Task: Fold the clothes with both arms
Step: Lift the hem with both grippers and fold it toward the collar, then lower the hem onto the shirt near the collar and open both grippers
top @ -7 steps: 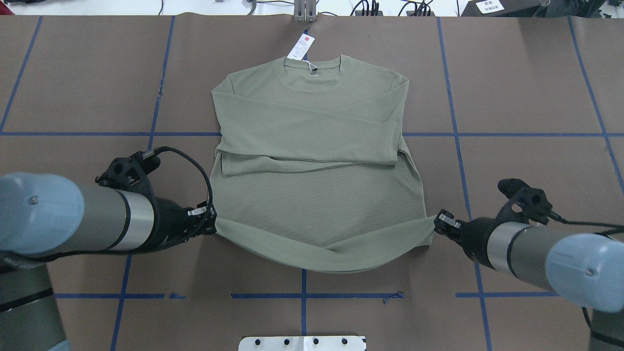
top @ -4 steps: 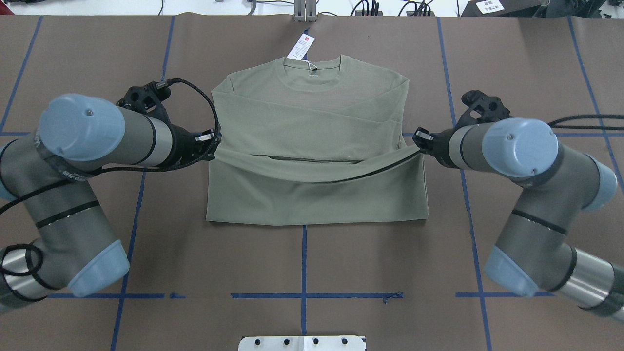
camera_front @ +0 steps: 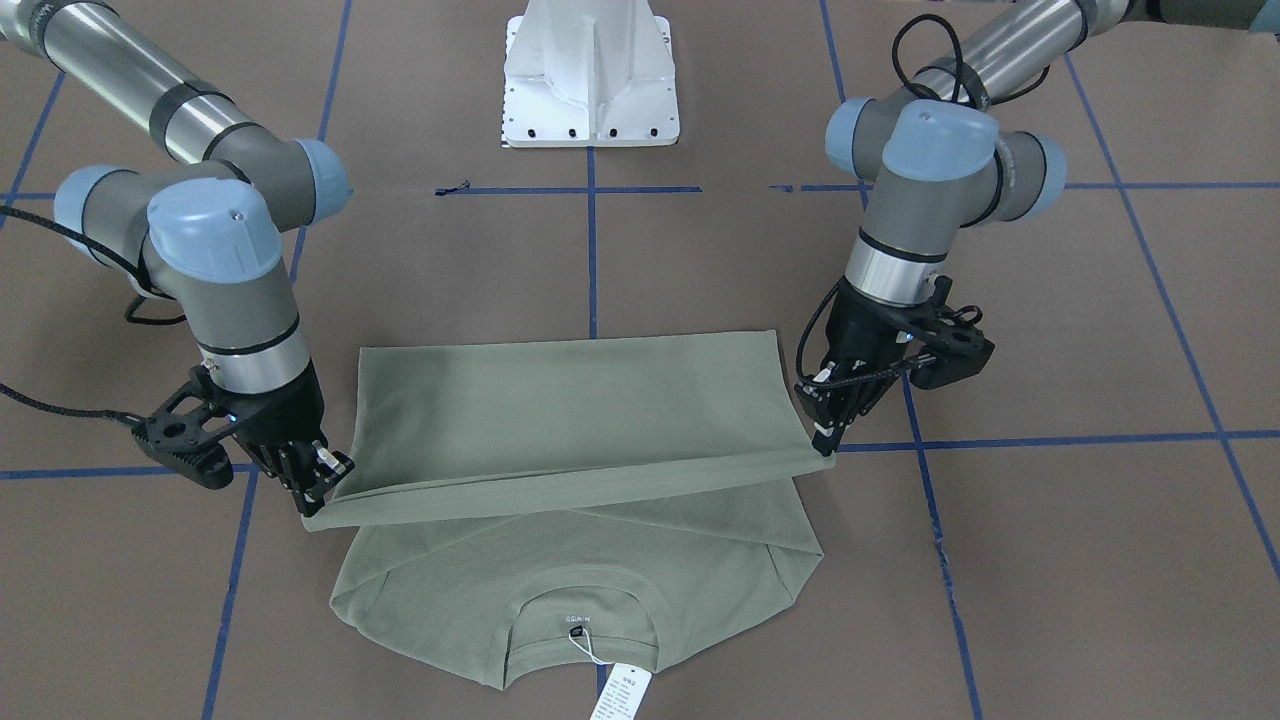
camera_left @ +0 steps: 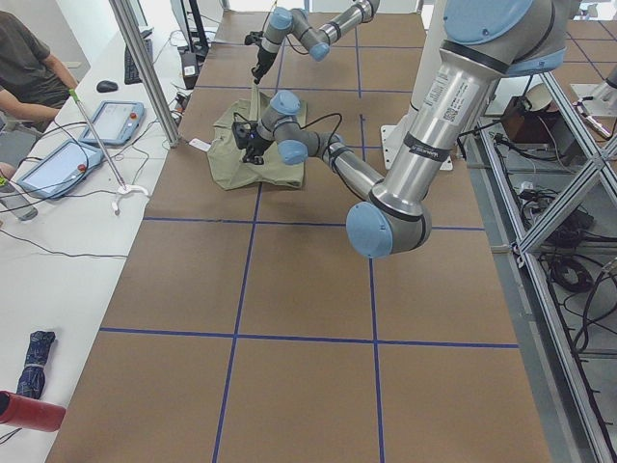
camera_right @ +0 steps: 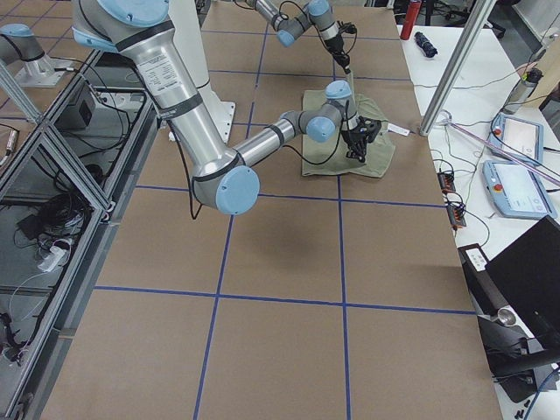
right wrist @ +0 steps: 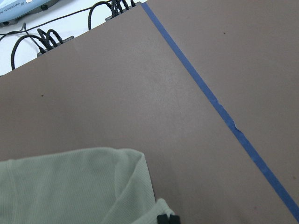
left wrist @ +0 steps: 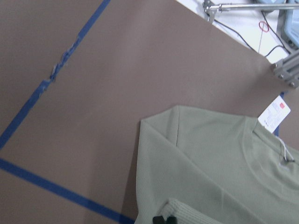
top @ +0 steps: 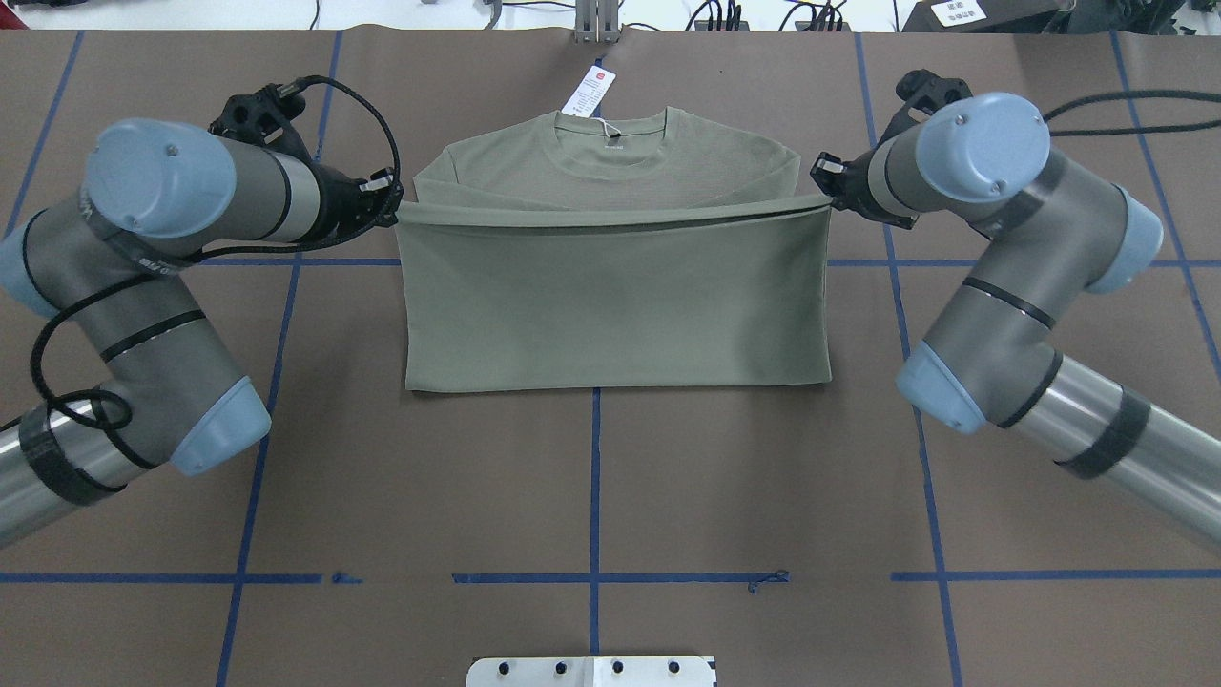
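The sage-green shirt lies flat on the brown table, collar at the far edge, with a white hang tag. Its lower half is folded up over the chest and sleeves. My left gripper is shut on the hem's left corner. My right gripper is shut on the hem's right corner. Together they hold the hem stretched just above the shoulders. In the front view the left gripper is on the right, the right gripper on the left. The wrist views show the shirt under the pinched hem.
The white pedestal base stands at the robot's side of the table. Blue tape lines grid the brown cover. Cables lie past the far edge. An operator and tablets are at the side bench.
Both grippers have carried the hem from the near side up over the shirt toward the collar. The fold line now lies nearer the middle, and the crossed sleeves are covered.
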{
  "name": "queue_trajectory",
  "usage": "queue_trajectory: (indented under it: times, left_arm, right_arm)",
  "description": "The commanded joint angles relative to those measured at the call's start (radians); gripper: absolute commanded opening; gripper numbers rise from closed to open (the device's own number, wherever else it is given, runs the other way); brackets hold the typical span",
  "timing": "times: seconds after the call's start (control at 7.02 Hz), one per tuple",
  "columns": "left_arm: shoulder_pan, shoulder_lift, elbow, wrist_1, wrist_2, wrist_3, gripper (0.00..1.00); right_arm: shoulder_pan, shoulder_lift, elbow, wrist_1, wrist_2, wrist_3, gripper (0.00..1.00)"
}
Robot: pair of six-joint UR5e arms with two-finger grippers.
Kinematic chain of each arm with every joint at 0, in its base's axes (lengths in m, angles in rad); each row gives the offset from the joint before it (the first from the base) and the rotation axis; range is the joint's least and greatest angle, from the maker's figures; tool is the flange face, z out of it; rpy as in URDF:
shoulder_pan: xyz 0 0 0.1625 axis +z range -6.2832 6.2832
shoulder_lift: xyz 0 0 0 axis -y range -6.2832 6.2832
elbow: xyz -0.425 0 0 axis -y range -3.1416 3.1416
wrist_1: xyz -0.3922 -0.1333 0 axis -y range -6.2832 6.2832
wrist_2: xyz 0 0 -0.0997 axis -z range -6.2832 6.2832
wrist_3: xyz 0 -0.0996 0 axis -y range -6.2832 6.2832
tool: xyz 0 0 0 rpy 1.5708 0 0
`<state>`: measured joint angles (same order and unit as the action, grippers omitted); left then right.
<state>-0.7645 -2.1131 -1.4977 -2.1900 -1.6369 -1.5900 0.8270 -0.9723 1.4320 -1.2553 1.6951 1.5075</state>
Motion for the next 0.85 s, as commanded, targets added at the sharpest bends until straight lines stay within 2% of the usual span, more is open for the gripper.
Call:
queue_trajectory:
  times: [0.0,0.28,0.71]
  left_arm:
    - [0.001,-0.077,0.273,-0.244,0.026,0.002,0.00]
    - [-0.001,-0.094,0.338,-0.293,0.032,0.046,0.00]
    - [-0.001,-0.102,0.340,-0.295,0.032,0.053,0.00]
  right_arm:
    - [0.003,0.101,-0.149,0.004,-0.028,-0.009,0.00]
    - [0.004,0.119,-0.214,0.035,-0.029,-0.033,0.00]
    - [0.004,0.144,-0.260,0.062,-0.026,-0.035,0.00]
